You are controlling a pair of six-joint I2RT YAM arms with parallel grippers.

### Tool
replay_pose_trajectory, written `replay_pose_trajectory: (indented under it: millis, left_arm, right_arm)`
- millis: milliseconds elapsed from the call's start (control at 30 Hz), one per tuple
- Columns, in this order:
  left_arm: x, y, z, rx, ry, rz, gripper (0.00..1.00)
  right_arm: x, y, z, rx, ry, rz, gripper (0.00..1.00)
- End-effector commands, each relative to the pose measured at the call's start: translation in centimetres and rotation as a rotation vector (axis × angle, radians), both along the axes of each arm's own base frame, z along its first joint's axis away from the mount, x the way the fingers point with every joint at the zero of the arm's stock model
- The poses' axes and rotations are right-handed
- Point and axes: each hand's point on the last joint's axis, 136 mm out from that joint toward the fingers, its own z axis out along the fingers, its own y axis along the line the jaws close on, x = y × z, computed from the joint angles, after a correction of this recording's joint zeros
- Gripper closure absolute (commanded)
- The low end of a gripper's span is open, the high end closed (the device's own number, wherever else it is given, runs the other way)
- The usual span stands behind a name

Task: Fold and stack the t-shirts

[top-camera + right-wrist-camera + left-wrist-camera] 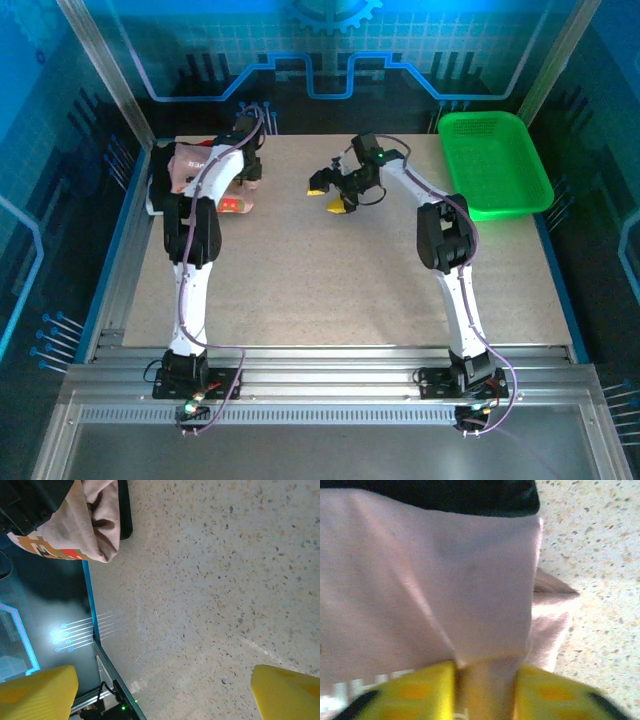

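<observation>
My left hand (485,687) is clamped right down on a fold of the pink shirt (445,580), with the cloth squeezed between both fingers. The shirt's bunched up at the far left corner of the desk (330,290), and the black shirt (470,495) shows an edge just beyond it. A bit of the pixel print is visible from the right wrist cam. The left arm runs up the left side, elbow raised, wrist bent down over the pile. My right hand (328,196) is wide open and holding nothing. It hangs over bare desk around the far middle, fingers pointing left toward the shirts, with the right arm stretched forward and angled inward.
</observation>
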Motion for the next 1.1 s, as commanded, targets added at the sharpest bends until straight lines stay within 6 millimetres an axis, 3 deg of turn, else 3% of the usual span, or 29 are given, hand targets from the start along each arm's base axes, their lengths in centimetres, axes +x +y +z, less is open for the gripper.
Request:
replay_pose_trajectory:
  millis: [0,100,200,233,433,567,700,967,1067]
  left_arm:
    - [-0.3,-0.7,0.7,-0.031,-0.012,-0.024,0.3]
    - [0.0,-0.2,1.9,-0.047,-0.049,-0.011,0.17]
    - [0.4,0.1,4.5,-0.097,-0.121,-0.006,0.11]
    - [0.5,0.1,5.5,-0.13,-0.153,-0.006,0.03]
    - [-0.6,2.8,11.5,-0.366,-0.337,0.086,0.01]
    - [-1.5,5.4,13.1,-0.46,-0.38,0.137,0.01]
    - [-2.0,6.6,12.0,-0.449,-0.35,0.154,0.01]
    - [-2.0,9.5,4.1,-0.494,-0.209,0.32,0.06]
    - [-2.8,12.1,1.3,-0.463,-0.16,0.417,0.07]
  right_arm:
    - [-0.5,-0.2,2.1,0.033,-0.027,0.015,0.09]
    - [-0.7,-0.5,2.4,0.03,-0.035,0.017,0.09]
    - [-1.1,-0.7,3.6,0.032,-0.059,0.021,0.09]
    - [-1.3,-0.8,3.7,0.033,-0.061,0.025,0.09]
    - [-2.7,-1.8,4.5,0.018,-0.077,0.045,0.08]
    - [-3.3,-2.4,4.5,0.018,-0.077,0.045,0.07]
    - [-3.7,-2.7,4.5,0.02,-0.078,0.048,0.06]
    - [-4.2,-2.8,5.6,0.022,-0.095,0.064,0.05]
    - [-4.6,-3.1,5.7,0.015,-0.092,0.068,0.04]
